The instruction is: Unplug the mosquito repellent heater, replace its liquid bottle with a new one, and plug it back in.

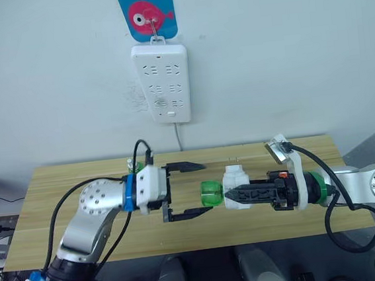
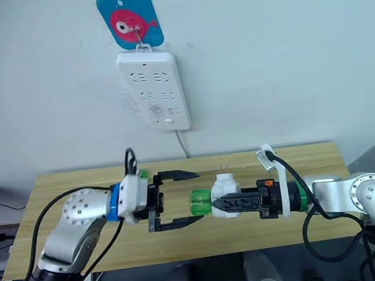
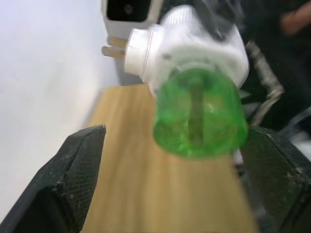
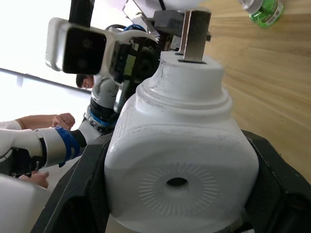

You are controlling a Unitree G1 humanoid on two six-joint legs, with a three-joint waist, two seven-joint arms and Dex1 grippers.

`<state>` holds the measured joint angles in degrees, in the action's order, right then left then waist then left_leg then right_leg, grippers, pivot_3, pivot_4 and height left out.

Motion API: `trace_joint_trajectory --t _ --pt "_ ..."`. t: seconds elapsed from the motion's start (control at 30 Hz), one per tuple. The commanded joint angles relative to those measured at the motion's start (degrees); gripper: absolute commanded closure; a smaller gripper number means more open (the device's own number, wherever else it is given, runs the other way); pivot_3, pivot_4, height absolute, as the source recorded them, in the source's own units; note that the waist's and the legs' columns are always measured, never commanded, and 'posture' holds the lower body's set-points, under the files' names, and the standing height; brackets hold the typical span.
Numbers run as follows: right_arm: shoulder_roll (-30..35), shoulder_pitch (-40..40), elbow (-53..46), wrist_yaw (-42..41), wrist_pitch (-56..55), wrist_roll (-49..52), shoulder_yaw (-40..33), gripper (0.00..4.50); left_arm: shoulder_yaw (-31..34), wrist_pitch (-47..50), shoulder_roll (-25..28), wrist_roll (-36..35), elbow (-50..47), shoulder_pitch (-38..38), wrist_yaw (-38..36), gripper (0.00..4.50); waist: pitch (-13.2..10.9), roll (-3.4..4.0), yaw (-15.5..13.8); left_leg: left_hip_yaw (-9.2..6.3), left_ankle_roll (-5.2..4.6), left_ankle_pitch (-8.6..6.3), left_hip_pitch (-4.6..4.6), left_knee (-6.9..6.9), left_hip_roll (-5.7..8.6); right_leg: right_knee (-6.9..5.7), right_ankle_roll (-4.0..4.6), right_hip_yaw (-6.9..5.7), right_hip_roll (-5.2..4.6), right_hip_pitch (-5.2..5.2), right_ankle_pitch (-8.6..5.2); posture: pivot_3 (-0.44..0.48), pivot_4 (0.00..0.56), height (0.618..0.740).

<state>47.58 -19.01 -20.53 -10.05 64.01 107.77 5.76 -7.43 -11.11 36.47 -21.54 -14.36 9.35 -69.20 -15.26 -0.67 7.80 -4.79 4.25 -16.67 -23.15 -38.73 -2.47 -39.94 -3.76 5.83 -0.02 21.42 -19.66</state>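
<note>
Right end effector (image 1: 227, 196) clenched on heater (image 1: 234, 188), unplugged, held below power strip (image 1: 162, 83). Left end effector (image 1: 204, 187) released, fingers flanking green bottle (image 1: 210, 194). Risk: misaligned closing knocks bottle, twists heater in grip.

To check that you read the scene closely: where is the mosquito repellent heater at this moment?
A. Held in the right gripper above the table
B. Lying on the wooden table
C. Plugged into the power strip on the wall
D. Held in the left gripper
A: the right gripper is shut on the mosquito repellent heater, its green bottle pointing toward the open left gripper, while the power strip on the wall has nothing plugged in.
</note>
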Motion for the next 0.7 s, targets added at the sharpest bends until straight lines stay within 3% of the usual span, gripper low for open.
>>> trace_joint_trajectory --t 0.03,0.4,0.5,0.67,0.7 --pt "0.31 -0.56 -1.76 -1.11 -0.06 1.85 -0.48 1.45 1.09 -13.77 -1.66 3.08 1.77 -2.10 -1.00 0.12 0.00 0.00 -0.18 0.00 0.00 0.00 0.00 0.00 0.00 0.00 0.00 0.00 0.00 -0.01 0.00 -0.170 0.250 0.740" --pt "-0.25 -1.75 -1.50 -0.64 -0.19 2.18 -0.02 1.45 -2.58 -25.24 -7.45 9.33 9.17 3.51 4.11 0.12 0.00 0.00 -1.27 -0.03 -0.01 -0.01 -0.02 -0.03 0.20 -0.02 0.01 -0.03 -0.01 -0.01 0.02 -0.169 0.252 0.740" --pt "-0.18 -1.63 -1.76 -0.43 -0.29 2.35 -0.06 1.45 -3.56 -24.96 -7.13 8.08 8.41 3.41 3.91 0.69 0.00 0.00 -1.24 -0.04 -0.02 -0.01 -0.03 -0.03 0.18 -0.01 0.01 -0.04 -0.01 -0.01 0.02 -0.172 0.253 0.740" --pt "-0.01 -1.25 -2.02 0.02 -0.55 2.60 -0.24 1.45 -3.94 -21.77 -6.05 5.26 4.70 2.96 4.59 2.22 0.00 0.00 -1.23 -0.06 -0.01 -0.01 -0.03 -0.03 0.10 -0.02 0.01 -0.05 0.00 -0.01 0.02 -0.174 0.255 0.740" --pt "0.05 -1.18 -2.07 0.06 -0.58 2.62 -0.26 1.45 -3.92 -20.49 -5.55 4.40 3.38 2.70 4.54 2.28 0.00 -0.01 -1.23 -0.06 -0.01 -0.01 -0.02 -0.03 0.06 -0.02 0.01 -0.05 0.00 -0.02 0.02 -0.174 0.255 0.740"
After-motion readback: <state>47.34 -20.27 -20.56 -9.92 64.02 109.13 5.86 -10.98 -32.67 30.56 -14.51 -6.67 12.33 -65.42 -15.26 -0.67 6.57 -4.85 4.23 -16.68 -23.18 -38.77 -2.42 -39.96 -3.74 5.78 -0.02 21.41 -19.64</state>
